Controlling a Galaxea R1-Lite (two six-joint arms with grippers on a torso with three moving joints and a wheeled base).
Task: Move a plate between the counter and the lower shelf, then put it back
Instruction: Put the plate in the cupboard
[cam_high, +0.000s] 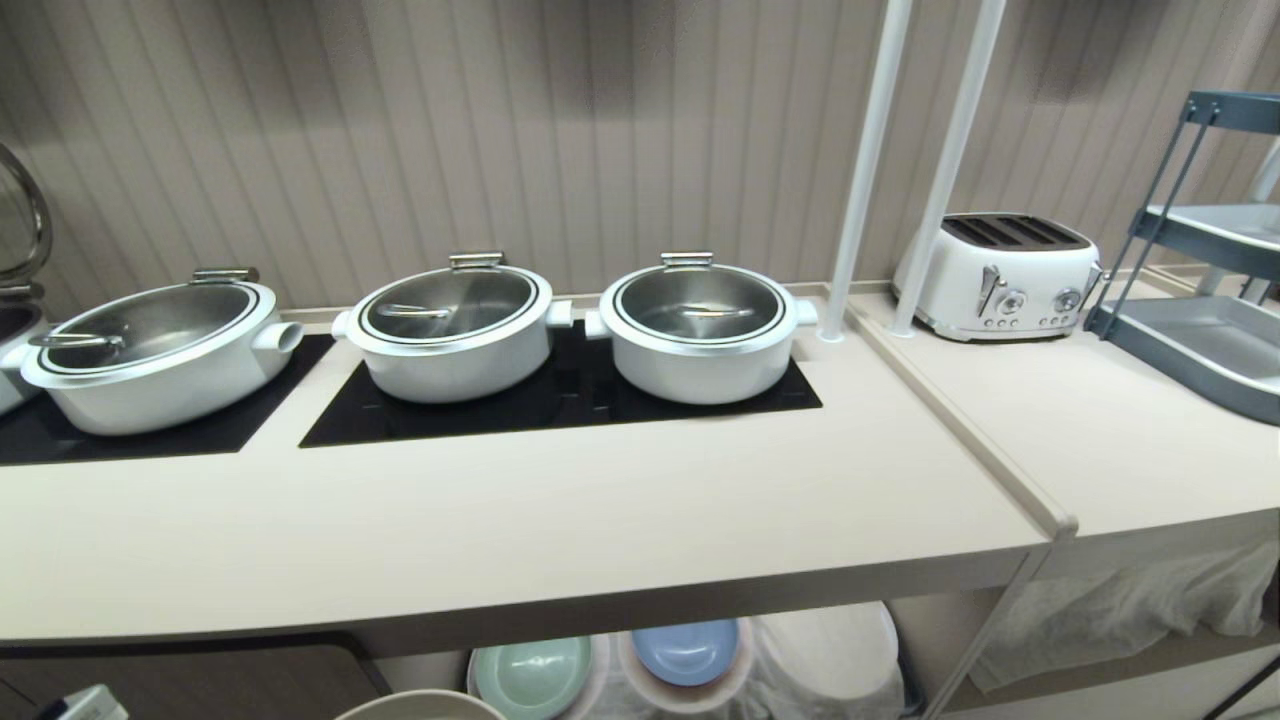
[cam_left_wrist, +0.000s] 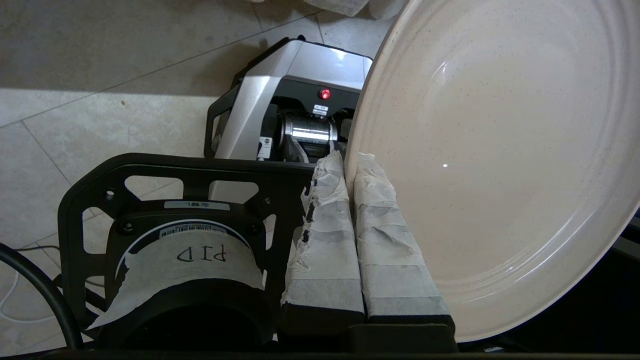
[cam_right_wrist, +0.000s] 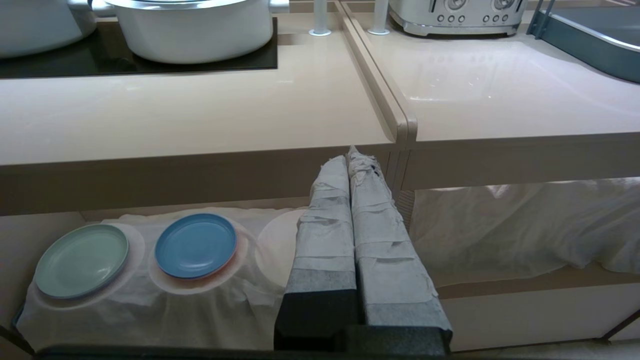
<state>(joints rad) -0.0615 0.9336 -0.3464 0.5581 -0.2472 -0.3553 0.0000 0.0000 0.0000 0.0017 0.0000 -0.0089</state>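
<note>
My left gripper (cam_left_wrist: 350, 162) is shut on the rim of the cream plate (cam_left_wrist: 500, 150), one taped finger on each face. It holds the plate tilted above the floor, a little above counter height. A curved cream edge (cam_high: 420, 705) shows at the bottom of the head view, lower in the picture than the front edge of the counter (cam_high: 500, 530). My right gripper (cam_right_wrist: 352, 155) is shut on nothing and hangs in front of the counter's front edge (cam_right_wrist: 200, 170). The lower shelf (cam_right_wrist: 45, 222) lies beneath the counter, with white cloth draped over low stacks.
A mint-green plate (cam_right_wrist: 81, 260) and a blue plate (cam_right_wrist: 195, 245) sit on the cloth-covered stacks. Three lidded white pots (cam_high: 450, 330) stand on black hob panels. A white toaster (cam_high: 1000, 265), two white poles (cam_high: 870, 170) and a grey tray rack (cam_high: 1200, 340) are at the right. The robot's base (cam_left_wrist: 280, 110) is below the plate.
</note>
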